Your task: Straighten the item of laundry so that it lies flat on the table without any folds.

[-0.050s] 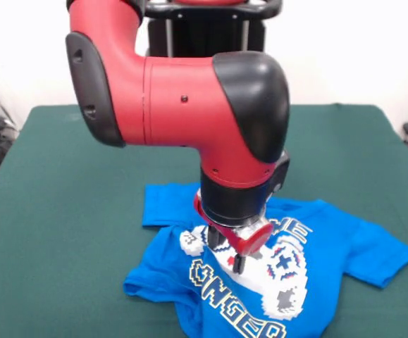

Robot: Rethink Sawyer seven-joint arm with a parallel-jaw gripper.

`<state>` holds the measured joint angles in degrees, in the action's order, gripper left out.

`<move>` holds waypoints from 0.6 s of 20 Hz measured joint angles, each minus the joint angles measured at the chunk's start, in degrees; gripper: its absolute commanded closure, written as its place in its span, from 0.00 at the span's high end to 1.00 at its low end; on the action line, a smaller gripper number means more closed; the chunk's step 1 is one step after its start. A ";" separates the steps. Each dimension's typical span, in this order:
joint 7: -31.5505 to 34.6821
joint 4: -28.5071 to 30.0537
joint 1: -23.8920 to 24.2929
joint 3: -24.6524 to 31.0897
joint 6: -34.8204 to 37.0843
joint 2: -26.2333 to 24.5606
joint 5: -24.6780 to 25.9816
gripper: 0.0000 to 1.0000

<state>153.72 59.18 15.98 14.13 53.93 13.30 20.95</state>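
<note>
T-shirt [330, 282]: bright blue, pixel controller print and pale-outlined navy block lettering face up; lies at the worktop's 5 o'clock side; one sleeve out toward 3 o'clock, fabric bunched at 9 o'clock
Worktop [63, 204]: dark green cloth
Hand [226, 262]: red, low over the print, at the shirt's centre; fingers apart

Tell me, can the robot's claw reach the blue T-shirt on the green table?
Probably yes: the claw hangs right over the bright blue short-sleeved T-shirt on the dark green felt table, with nothing between them.
</note>
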 measured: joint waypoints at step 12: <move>0.00 4.17 0.51 1.37 0.04 2.56 0.02 1.00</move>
<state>153.72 63.35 16.49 15.50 53.97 15.86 20.97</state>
